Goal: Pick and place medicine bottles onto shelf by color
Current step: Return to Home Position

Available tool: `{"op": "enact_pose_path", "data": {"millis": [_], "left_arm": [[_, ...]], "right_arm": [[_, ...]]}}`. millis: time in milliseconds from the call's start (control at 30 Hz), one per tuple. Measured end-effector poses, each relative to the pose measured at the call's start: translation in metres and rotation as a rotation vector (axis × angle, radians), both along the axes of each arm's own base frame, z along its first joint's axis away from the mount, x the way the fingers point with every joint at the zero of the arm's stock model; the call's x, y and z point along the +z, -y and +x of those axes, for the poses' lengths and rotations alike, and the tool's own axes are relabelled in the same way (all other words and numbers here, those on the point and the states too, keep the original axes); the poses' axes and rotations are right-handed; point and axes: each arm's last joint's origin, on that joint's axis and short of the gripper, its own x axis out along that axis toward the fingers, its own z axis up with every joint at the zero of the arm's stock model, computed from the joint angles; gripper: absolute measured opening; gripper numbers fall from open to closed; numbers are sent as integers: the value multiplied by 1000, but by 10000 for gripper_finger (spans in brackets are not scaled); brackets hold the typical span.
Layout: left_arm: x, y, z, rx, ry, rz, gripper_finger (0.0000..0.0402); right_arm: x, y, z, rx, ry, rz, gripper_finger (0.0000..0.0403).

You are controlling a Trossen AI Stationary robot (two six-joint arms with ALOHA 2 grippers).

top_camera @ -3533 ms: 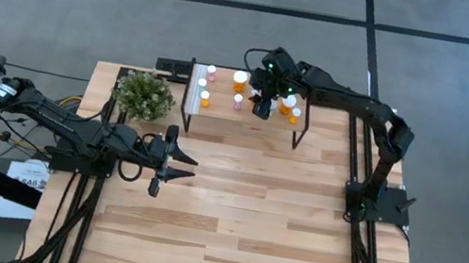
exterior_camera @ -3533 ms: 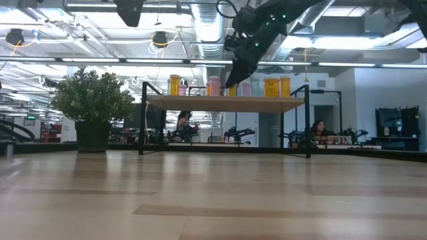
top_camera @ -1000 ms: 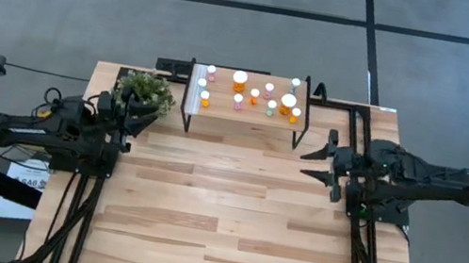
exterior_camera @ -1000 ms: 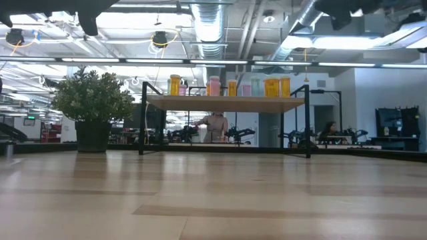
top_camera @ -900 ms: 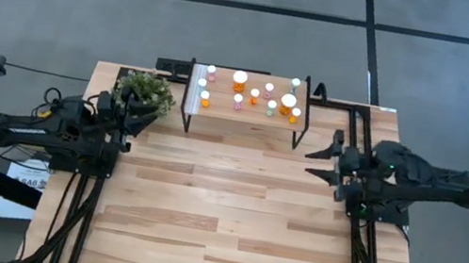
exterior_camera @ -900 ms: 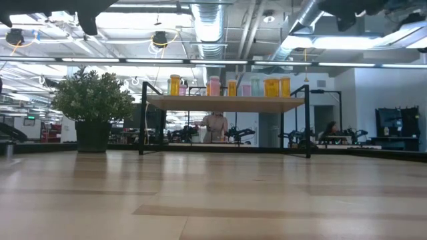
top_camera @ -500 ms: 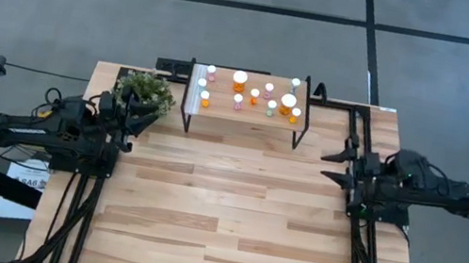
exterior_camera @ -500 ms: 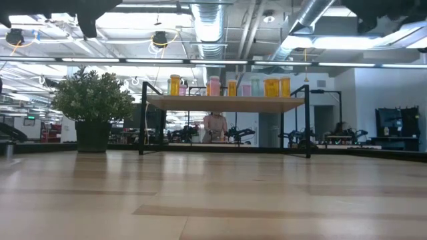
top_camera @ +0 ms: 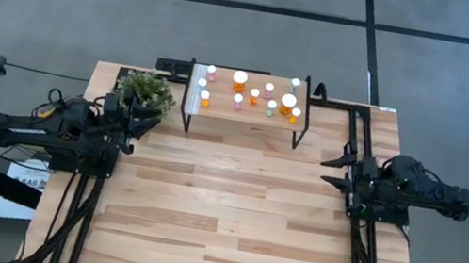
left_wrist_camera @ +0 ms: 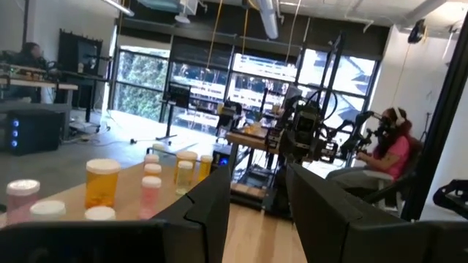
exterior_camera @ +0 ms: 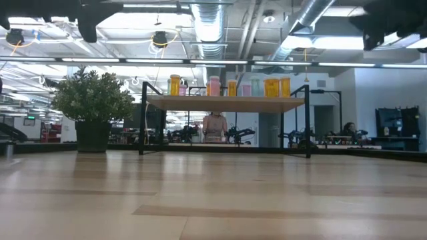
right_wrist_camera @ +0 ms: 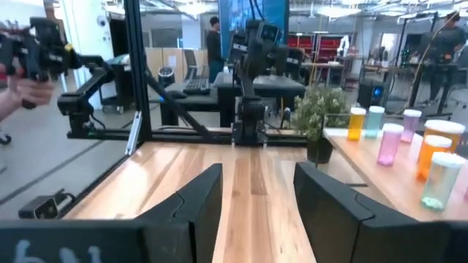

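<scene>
1. Right gripper (top_camera: 334,166): fingers (right_wrist_camera: 191,208) parted with a clear gap, nothing between them. It sits folded in at the right edge of the worktop (top_camera: 231,207), over the arm's own base, pointing across the boards toward the left arm. It is well apart from the shelf.

2. Left gripper (top_camera: 145,116): fingers (left_wrist_camera: 208,212) parted, nothing held. It sits folded in at the left edge of the worktop, just beside the potted plant (top_camera: 144,90), pointing toward the right arm.

3. Shelf (top_camera: 247,115): light wood top board on thin black legs, with a white strip along its left end. It stands at the far middle of the worktop, between the two arms. From table height its board (exterior_camera: 227,103) is raised clear of the worktop, with open space beneath.

4. Medicine bottles (top_camera: 239,81): all on the shelf's top board, upright and white-capped, none on the worktop.
   - Bodies are orange, pink and pale green, and two orange ones are wider than the rest.
   - They are spread along the board, apart from one another.
   - From table height they read as a row (exterior_camera: 213,86) along the board.
   - Both wrist views show some of them (left_wrist_camera: 102,183) (right_wrist_camera: 387,142).

5. Potted plant: green and bushy in a dark pot (exterior_camera: 93,100), at the far left corner, just beside the shelf's left end.

6. Room beyond: a person (exterior_camera: 215,127) shows under the shelf board, and a seated person (left_wrist_camera: 391,150) is farther off.
</scene>
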Motion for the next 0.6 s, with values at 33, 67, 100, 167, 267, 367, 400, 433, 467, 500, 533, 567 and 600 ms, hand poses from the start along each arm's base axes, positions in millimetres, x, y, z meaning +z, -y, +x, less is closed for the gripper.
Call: {"op": "enact_pose_path", "data": {"millis": [33,67,100,167,267,367,400,433,467,500,533,567,600], "left_arm": [[-1,0,0,-1,-5,-5,123],[-3,0,1,-3,-3,-9,123],[-6,0,2,-5,1,-13,123],[-13,0,3,-8,-4,-28,123],[-24,0,4,-11,-7,-41,123],[-35,0,4,-27,13,-54,123],[-38,0,4,-37,20,-52,123],[-41,1,3,-45,27,-53,123],[-43,1,3,-56,35,-54,123],[-44,1,2,-69,37,-55,123],[-44,2,0,-81,37,-52,123],[-44,3,-2,-95,43,-43,123],[-43,3,-4,-105,54,-31,123]], "right_arm": [[-1,0,0,0,-5,4,191],[1,0,0,1,4,11,191],[1,0,-1,1,1,19,191],[-3,0,0,-1,-34,39,191],[-8,0,3,-1,-46,70,191],[-17,0,7,-3,-51,87,191],[-21,0,9,-6,-55,90,191],[-24,0,11,-8,-56,90,191],[-28,1,12,-8,-55,92,191],[-31,1,14,-8,-52,92,191],[-33,1,15,-8,-51,92,191],[-36,1,16,-9,-54,92,191],[-38,1,16,-9,-57,95,191]]}}
